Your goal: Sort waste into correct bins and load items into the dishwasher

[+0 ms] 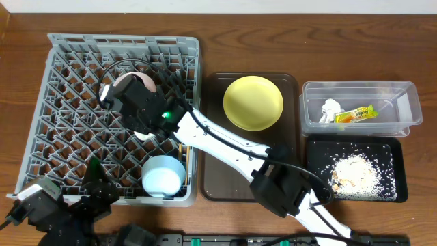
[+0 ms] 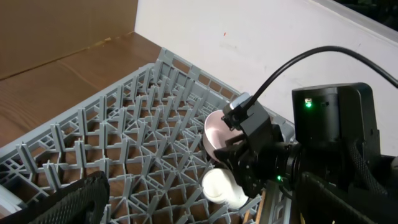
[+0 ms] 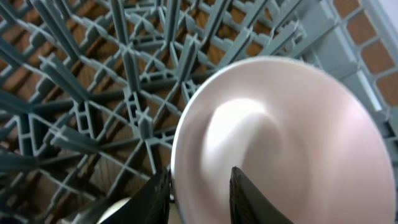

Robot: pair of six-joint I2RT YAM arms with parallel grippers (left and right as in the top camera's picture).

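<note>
The pinkish-white bowl (image 3: 280,137) stands on edge in the grey dishwasher rack (image 1: 68,102), near its back right. My right gripper (image 3: 200,186) is closing on the bowl's rim, one finger outside and one inside. From overhead the bowl (image 1: 134,83) shows just past the right gripper (image 1: 130,96). The cream cup (image 2: 222,186) lies in the rack below the bowl (image 2: 216,134). A light blue bowl (image 1: 164,175) sits at the rack's front right, with wooden chopsticks (image 1: 182,154) beside it. My left gripper (image 1: 102,183) hangs open over the rack's front edge, holding nothing.
The yellow plate (image 1: 252,102) lies on the brown tray (image 1: 218,178). The clear bin (image 1: 404,102) holds a tissue (image 1: 330,109) and a wrapper (image 1: 356,115). The black bin (image 1: 317,154) holds food scraps (image 1: 355,171). My right arm crosses the tray diagonally.
</note>
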